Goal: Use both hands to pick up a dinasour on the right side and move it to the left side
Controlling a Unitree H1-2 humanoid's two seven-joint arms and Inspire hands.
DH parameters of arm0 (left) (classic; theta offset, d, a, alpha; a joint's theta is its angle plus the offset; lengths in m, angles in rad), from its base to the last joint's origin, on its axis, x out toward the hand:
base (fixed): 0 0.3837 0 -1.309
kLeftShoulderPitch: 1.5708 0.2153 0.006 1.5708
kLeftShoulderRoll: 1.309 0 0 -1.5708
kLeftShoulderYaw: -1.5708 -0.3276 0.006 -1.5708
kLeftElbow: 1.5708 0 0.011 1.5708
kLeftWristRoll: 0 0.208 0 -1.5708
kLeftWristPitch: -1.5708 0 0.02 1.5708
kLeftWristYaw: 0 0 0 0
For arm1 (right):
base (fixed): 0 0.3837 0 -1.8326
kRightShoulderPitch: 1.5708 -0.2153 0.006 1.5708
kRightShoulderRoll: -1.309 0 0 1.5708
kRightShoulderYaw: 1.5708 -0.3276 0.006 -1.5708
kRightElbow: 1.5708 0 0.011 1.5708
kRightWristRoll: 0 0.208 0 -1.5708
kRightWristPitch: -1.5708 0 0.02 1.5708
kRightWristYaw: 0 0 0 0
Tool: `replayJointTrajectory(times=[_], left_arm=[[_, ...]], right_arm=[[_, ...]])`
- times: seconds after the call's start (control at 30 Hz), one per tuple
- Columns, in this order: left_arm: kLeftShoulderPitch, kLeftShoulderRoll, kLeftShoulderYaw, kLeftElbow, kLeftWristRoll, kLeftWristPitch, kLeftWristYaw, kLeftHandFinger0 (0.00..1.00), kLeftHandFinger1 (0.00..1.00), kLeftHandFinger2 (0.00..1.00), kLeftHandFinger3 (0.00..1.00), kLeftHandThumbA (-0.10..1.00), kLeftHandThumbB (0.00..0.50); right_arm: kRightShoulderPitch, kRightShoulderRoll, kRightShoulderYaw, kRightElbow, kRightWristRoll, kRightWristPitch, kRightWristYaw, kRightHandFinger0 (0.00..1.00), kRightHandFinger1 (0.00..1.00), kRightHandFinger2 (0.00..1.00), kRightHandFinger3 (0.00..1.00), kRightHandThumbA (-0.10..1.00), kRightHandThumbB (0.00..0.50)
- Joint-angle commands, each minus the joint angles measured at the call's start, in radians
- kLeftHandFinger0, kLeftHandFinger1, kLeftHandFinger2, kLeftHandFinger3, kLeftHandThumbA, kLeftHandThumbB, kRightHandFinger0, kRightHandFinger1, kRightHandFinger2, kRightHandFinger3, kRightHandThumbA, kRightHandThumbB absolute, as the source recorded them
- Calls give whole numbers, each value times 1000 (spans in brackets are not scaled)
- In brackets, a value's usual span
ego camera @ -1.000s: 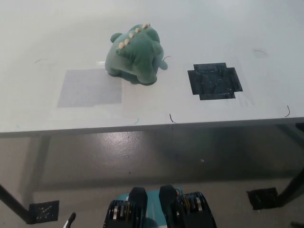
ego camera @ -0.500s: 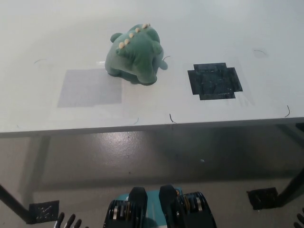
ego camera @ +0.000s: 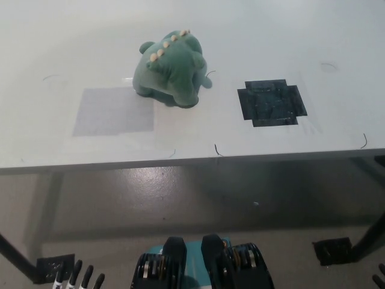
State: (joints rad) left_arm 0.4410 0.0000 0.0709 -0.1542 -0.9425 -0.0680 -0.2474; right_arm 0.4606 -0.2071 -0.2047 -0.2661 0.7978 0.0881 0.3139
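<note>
A green plush dinosaur (ego camera: pixel 171 69) with cream spikes stands on the white table (ego camera: pixel 198 141), between a grey square patch (ego camera: pixel 114 111) and a black cross-shaped patch (ego camera: pixel 272 102). It touches the grey patch's upper right corner. Only the fingertips of my left hand (ego camera: pixel 75 277) show, at the bottom left edge and far below the table's front edge; they are spread and hold nothing. A dark sliver of my right hand (ego camera: pixel 380 278) shows at the bottom right corner, too little to tell its state. Both hands are far from the dinosaur.
The table's front edge (ego camera: pixel 192 158) runs across the middle of the picture, with grey floor below it. Dark table legs (ego camera: pixel 367 244) and black floor markers (ego camera: pixel 55 267) stand at the lower corners.
My left hand's fingertips have risen further into view at the bottom left. The dinosaur has not moved.
</note>
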Motion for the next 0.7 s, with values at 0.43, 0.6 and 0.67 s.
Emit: replayJointTrajectory(times=[0.43, 0.6, 0.67], left_arm=[[-10, -18, 33, -37, -72, 59, -55, 1000, 1000, 1000, 1000, 948, 368], [-19, -20, 40, -33, -68, 64, -61, 1000, 1000, 1000, 1000, 951, 364], [-21, -21, 40, -32, -53, 58, -62, 1000, 1000, 1000, 1000, 974, 367]], right_arm=[[-15, 10, -33, -51, 67, 44, -12, 1000, 1000, 1000, 1000, 890, 276], [-30, 12, -37, -31, 67, 35, 4, 1000, 1000, 1000, 1000, 869, 273], [-33, 10, -36, -32, 58, 34, 4, 1000, 1000, 1000, 1000, 882, 274]])
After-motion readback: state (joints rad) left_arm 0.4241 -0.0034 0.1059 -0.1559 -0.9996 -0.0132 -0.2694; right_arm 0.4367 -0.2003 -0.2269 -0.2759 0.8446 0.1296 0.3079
